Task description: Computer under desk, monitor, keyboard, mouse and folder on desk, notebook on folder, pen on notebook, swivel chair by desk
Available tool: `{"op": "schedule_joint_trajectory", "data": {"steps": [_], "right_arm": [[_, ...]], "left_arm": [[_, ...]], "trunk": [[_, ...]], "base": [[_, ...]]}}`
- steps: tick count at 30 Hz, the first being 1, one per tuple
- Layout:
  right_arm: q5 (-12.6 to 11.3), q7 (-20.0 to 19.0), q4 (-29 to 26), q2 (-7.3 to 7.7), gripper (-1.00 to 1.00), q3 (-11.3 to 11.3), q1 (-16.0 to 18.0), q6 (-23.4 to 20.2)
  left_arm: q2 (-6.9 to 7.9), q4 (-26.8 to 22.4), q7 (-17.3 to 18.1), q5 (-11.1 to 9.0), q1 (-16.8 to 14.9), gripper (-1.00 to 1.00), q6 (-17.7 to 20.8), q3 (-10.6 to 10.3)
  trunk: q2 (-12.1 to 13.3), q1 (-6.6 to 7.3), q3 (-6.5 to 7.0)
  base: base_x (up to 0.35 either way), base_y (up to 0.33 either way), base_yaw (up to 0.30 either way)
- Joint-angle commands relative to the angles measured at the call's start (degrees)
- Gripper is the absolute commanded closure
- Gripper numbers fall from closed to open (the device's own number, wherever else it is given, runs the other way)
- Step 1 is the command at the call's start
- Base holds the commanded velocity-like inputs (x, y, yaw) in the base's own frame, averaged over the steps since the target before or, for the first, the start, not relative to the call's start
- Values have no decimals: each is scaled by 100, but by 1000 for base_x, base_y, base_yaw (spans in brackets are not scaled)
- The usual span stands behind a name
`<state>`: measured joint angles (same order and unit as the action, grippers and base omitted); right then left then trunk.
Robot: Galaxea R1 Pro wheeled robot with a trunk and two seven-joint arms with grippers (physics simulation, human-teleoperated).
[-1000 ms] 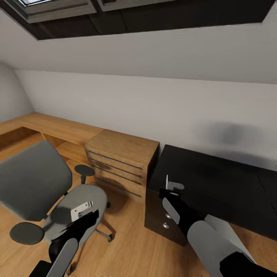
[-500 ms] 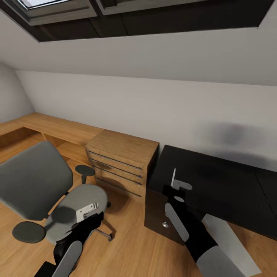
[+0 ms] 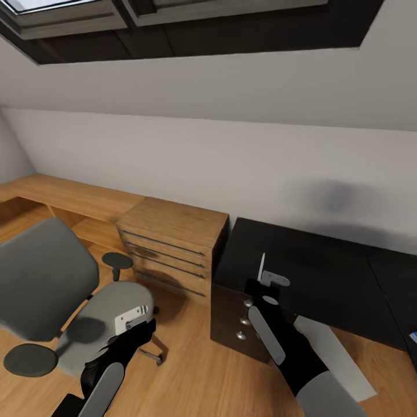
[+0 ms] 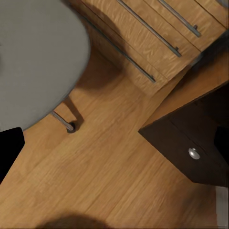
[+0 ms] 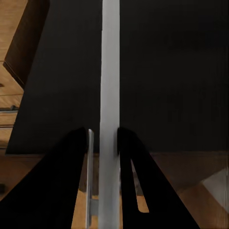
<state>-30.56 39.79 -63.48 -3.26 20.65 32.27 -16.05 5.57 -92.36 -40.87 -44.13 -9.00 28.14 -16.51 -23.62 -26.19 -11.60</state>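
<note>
Head view: you have one swivel chair (image 3: 63,301) at lower left, seat bare, one wooden chest (image 3: 171,246) at centre, one black desk (image 3: 313,278) at right with three silver knobs on its drawer unit; a blue sliver at the right edge is cut off, unreadable. Your left gripper (image 3: 132,317) hangs over the chair seat, its spread unclear. Your right gripper (image 3: 267,281) reaches over the desk's near edge, clamped on a thin grey pen. Left wrist view: chair seat, chest drawers, one desk knob. Right wrist view: both fingers (image 5: 126,157) pinch the pen above the desk top.
</note>
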Motion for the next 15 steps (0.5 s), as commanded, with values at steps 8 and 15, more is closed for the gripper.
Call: {"op": "schedule_joint_trajectory", "data": {"steps": [8,15], "right_arm": [[-20,38,-7,9,100,10,7,-30],[-20,38,-7,18,100,9,7,-30]], "left_arm": [[6,-10,-52,-43,-5,-100,7,-10],[10,-10,-52,-36,-5,-100,-10,-4]], "trunk": [[70,41,25],[70,41,25]], "base": [[-51,-57,-261],[-20,-28,-270]]}}
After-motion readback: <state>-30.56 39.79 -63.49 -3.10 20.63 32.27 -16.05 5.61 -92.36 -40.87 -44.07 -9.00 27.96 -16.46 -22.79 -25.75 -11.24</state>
